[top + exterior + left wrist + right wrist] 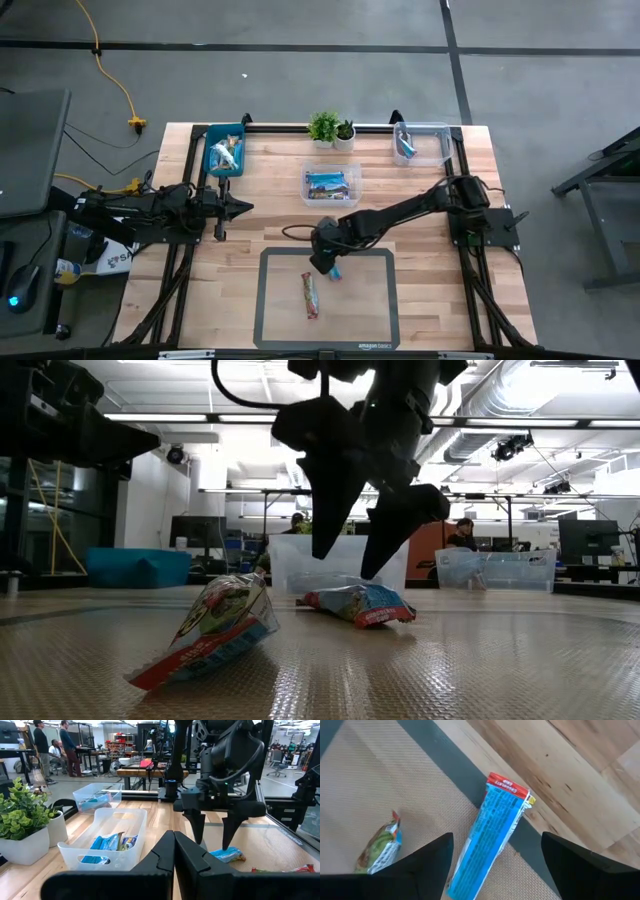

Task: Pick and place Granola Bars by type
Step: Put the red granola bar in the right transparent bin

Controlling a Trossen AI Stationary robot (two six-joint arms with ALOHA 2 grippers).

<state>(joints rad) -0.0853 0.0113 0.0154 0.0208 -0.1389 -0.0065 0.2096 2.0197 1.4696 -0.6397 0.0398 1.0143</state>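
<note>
Two granola bars lie on the grey mat (pixel 380 330) near the table's front edge. A blue-wrapped bar (pixel 492 832) has its red end on the mat's dark far border. A green-and-red bar (pixel 210 630) lies a little nearer the front edge. My right gripper (pixel 348 562) hangs open just above the blue bar, pointing steeply down, one finger to each side, touching nothing. My left gripper (pixel 240 207) waits shut and level at the table's left side.
A blue bin (pixel 225 150) with bars stands at the far left. A clear bin (pixel 332 183) with blue bars is in the middle, and a clear bin (pixel 420 143) with one blue bar is at the far right. Two small potted plants (pixel 330 130) stand on the far edge.
</note>
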